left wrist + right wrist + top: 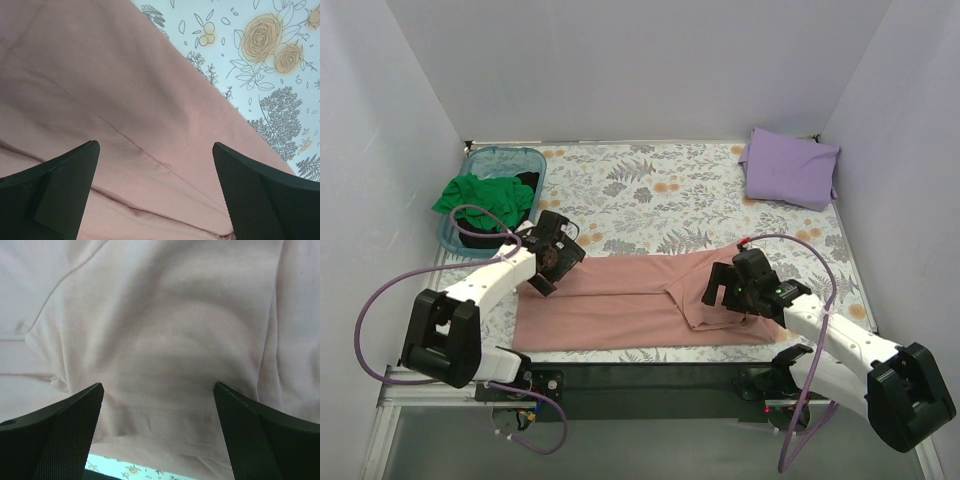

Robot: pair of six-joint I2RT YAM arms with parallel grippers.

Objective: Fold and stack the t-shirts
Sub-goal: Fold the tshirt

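Observation:
A salmon-pink t-shirt (620, 300) lies folded lengthwise into a long band across the near part of the table. My left gripper (548, 262) is open just above its left end; the left wrist view shows pink cloth (125, 100) between the spread fingers (65, 185). My right gripper (732, 290) is open over the shirt's right end, where a sleeve fold lies; the right wrist view shows the hem (165, 410) between the fingers (60, 435). A lavender t-shirt (788, 167) lies folded at the far right. A green t-shirt (480, 198) and a black one (524, 182) sit in the tub.
A translucent teal tub (502, 156) stands at the far left corner. The floral table cover (640, 190) spans the table. White walls close in the left, back and right sides. A black rail (640, 378) runs along the near edge between the arm bases.

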